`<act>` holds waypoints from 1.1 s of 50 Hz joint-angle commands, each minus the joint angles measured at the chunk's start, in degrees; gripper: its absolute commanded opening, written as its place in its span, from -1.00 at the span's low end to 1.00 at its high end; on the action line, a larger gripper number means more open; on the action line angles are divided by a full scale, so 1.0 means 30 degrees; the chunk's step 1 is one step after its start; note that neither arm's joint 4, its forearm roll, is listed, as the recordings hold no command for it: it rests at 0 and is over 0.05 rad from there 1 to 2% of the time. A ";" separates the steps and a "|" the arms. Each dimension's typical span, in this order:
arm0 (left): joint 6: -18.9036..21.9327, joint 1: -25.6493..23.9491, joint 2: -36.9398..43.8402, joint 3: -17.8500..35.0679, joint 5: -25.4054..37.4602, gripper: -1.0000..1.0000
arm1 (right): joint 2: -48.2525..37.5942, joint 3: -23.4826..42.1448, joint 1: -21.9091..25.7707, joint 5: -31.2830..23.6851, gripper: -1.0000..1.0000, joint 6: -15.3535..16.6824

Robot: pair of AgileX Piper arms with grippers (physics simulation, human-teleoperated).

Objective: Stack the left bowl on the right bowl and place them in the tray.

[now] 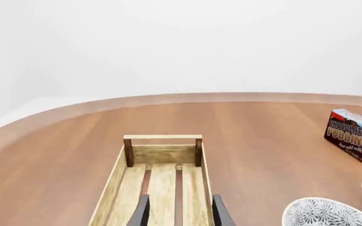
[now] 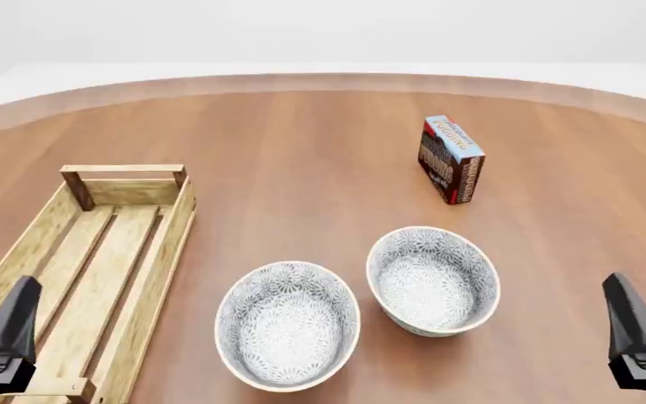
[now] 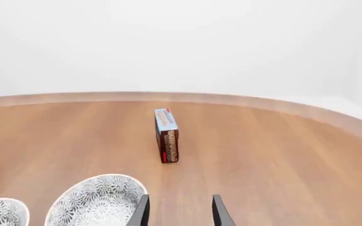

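on the near half of the table (image 2: 300,143) the two patterned bowls sit side by side, close but apart: the left bowl (image 2: 287,324) nearer the arms, the right bowl (image 2: 433,279) a little farther forward. both arms hang back at the near edge, each holding nothing. the left gripper (image 1: 178,214) has its fingers spread and hovers over the near end of the tray (image 2: 31,244), whose long axis runs away from the arms along the table's left side. the right gripper (image 3: 179,212) is likewise spread, with the right bowl just ahead and to its left. the left bowl lies forward and to the right of the left gripper, between tray and right bowl, so the left arm looks the natural one to take it. the pudding box (image 2: 451,160) stands well beyond the bowls.
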State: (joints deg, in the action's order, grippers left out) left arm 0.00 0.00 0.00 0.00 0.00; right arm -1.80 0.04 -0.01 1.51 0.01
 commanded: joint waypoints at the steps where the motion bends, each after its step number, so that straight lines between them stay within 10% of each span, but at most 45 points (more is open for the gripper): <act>1: 0.0000 0.0000 0.0000 0.0000 0.0000 1.00 | -0.3695 -0.0009 -0.0263 0.2969 1.00 0.0143; 8: 0.0000 0.0000 0.0000 0.0000 0.0000 1.00 | -0.3596 0.0208 -0.0020 0.2520 1.00 0.0002; 20: 0.0000 0.0000 0.0000 0.0000 0.0000 1.00 | -1.0173 0.7338 0.3433 0.0315 1.00 0.5064; 29: 0.0000 0.0000 0.0000 0.0000 0.0000 1.00 | -1.5532 1.2504 0.6226 -0.1327 1.00 0.6976; 55: 0.0000 0.0000 0.0000 0.0000 0.0000 1.00 | -2.6171 2.3144 1.2358 -0.8370 1.00 0.7081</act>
State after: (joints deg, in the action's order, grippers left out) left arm 0.00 0.00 0.00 0.00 0.00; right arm -68.36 58.97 29.66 -15.72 21.54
